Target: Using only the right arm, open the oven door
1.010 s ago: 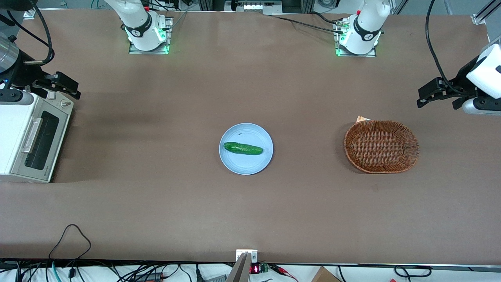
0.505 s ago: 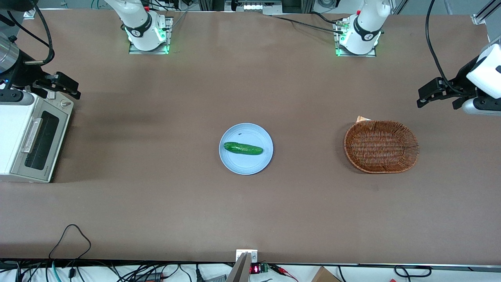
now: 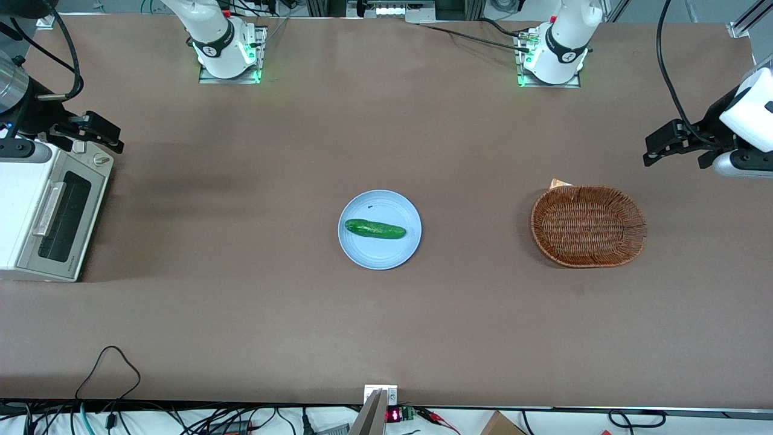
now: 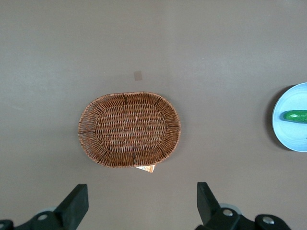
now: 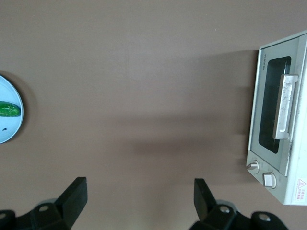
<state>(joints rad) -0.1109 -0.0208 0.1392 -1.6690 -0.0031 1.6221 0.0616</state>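
1. almost nothing has changed over the last second: the right arm [image 3: 15, 90] hangs above the end of the oven farthest from the front camera, and its gripper [image 3: 96, 130] has crept only a trace; its fingers [image 5: 72, 196] are spread wide and hold nothing
2. the oven door [image 3: 57, 220] is still fully shut, at the working arm's end of the table, so by my reading the approach has barely begun and the handle [image 3: 48, 208] is untouched
3. the door is flat brushed metal with a dark glass pane; the handle is a straight silver bar standing off it, a fair thing to hook or pinch; the oven [image 3: 18, 205] is a smooth white box with two small knobs [image 5: 253, 166]
4. mid-table, a glossy round pale-blue plate [image 3: 395, 252] carries a bumpy green cucumber [image 3: 374, 229]
5. toward the parked arm's end lies an oval woven wicker basket [image 3: 589, 226], on the matte brown table [image 3: 241, 314]
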